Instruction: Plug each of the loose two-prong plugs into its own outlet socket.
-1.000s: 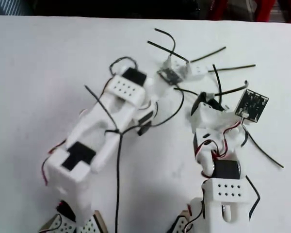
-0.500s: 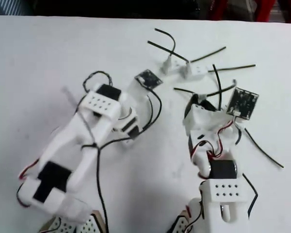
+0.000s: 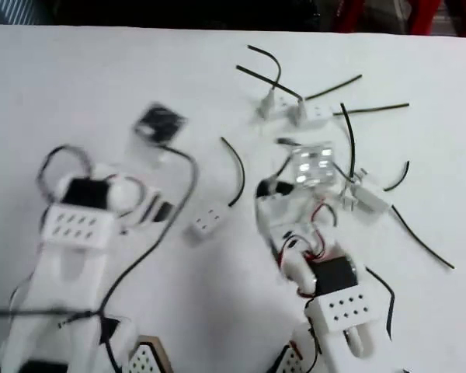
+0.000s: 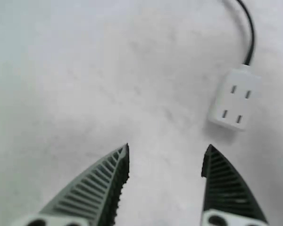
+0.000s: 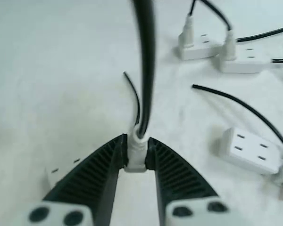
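The right gripper, clenched on a white plug whose black cord rises ahead of it, has swung across toward a free socket lying just beside its finger. The left gripper, released and empty, has drawn back, so the socket now lies ahead of it, apart, on the bench. Beyond the right gripper lie two plugged sockets. Insertion appears next, into an unbraced socket that may slide.
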